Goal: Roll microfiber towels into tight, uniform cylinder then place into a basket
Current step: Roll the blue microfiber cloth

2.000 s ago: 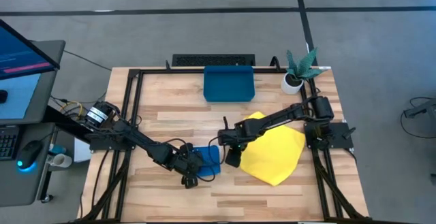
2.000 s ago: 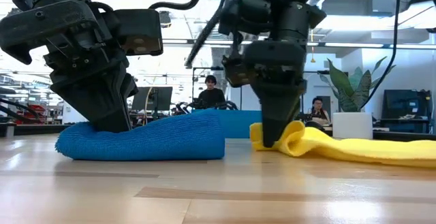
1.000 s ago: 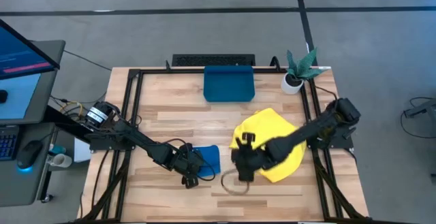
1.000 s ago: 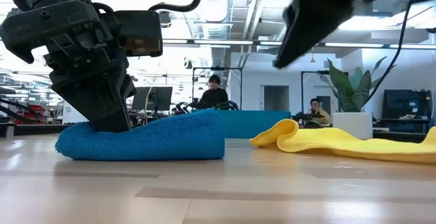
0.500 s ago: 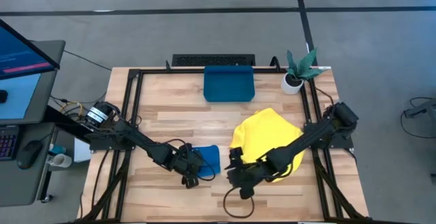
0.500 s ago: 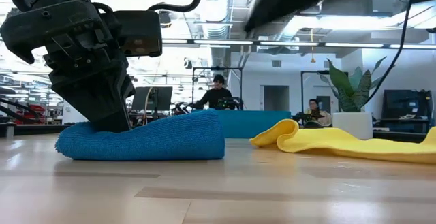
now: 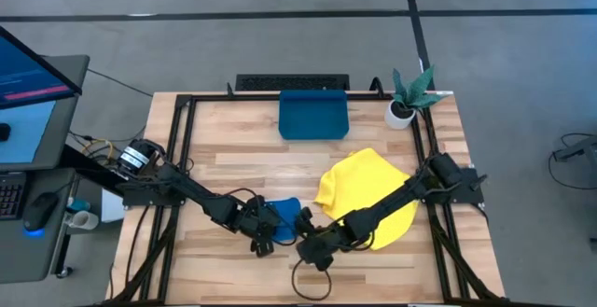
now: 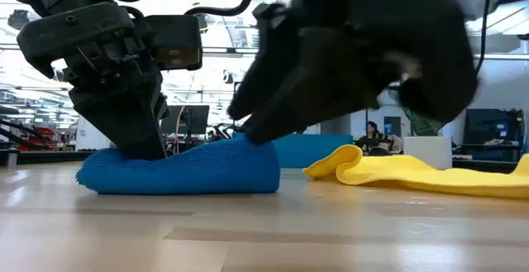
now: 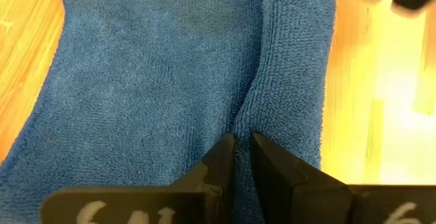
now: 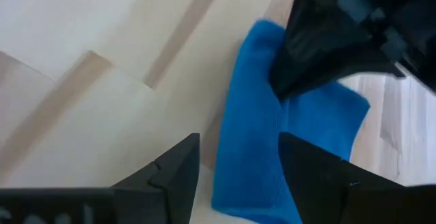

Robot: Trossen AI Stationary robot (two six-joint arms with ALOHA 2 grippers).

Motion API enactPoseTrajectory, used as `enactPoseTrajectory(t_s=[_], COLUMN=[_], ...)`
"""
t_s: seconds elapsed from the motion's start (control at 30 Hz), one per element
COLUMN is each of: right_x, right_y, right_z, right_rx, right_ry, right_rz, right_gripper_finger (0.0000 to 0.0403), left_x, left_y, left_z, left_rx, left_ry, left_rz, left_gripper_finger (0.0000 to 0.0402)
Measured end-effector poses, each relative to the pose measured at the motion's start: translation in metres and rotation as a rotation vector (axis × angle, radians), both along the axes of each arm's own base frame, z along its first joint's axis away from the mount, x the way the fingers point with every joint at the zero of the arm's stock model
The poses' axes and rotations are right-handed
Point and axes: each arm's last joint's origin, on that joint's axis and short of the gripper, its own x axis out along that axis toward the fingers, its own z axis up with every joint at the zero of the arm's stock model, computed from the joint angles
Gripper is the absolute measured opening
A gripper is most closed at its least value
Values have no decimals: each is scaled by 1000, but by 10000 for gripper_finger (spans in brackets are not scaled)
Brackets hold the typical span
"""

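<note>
The royal blue towel point(image 7: 284, 214) lies bunched and partly rolled on the table near the front middle. It also shows in the low view point(image 8: 198, 169). My left gripper point(image 7: 264, 232) stands on the towel's left end and is shut on it. My right gripper point(image 7: 303, 234) is open, low at the towel's right end. In the right wrist view point(image 10: 242, 159) its fingers stand on either side of the blue cloth point(image 10: 252, 156). The yellow towel point(image 7: 368, 195) lies loosely spread to the right. The teal basket point(image 7: 313, 116) stands at the far edge. My left gripper pinches a raised fold of the blue towel point(image 9: 244, 118) between its two fingers, which are almost closed on it. The fingers come from above, pointing down. The towel lies on the table under them point(image 8: 140, 152). My right gripper: I cannot tell whether its fingers touch the blue towel.
A small white pot with a green plant point(image 7: 406, 102) stands at the far right corner. A dark cable loop point(image 7: 312, 284) hangs from my right gripper near the front edge. A black frame point(image 7: 182, 158) runs along the table's sides. People sit in the room behind the table point(image 8: 372, 131).
My right gripper has left the yellow towel, gone toward the table's left and near edges, and come to the blue towel's right end. The yellow towel lies where it was let go. My left gripper has stayed on the blue towel.
</note>
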Motion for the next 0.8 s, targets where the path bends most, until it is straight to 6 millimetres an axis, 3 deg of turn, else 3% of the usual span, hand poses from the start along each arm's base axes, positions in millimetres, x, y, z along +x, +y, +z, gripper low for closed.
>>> enactPoseTrajectory(t_s=[0.43,0.67,0.8], right_x=[7,10,11], right_y=[-26,-32,-37], right_z=[-10,-36,-38], right_rx=[88,88,120], right_ry=[112,186,201], right_rz=[-63,-133,-196], right_gripper_finger=[224,224,219], left_x=[3,3,3], left_y=[5,6,6], left_z=[0,0,1], left_rx=[16,33,30], left_ry=[-4,-4,-3], left_rz=[-1,-31,-35], left_gripper_finger=[41,41,41])
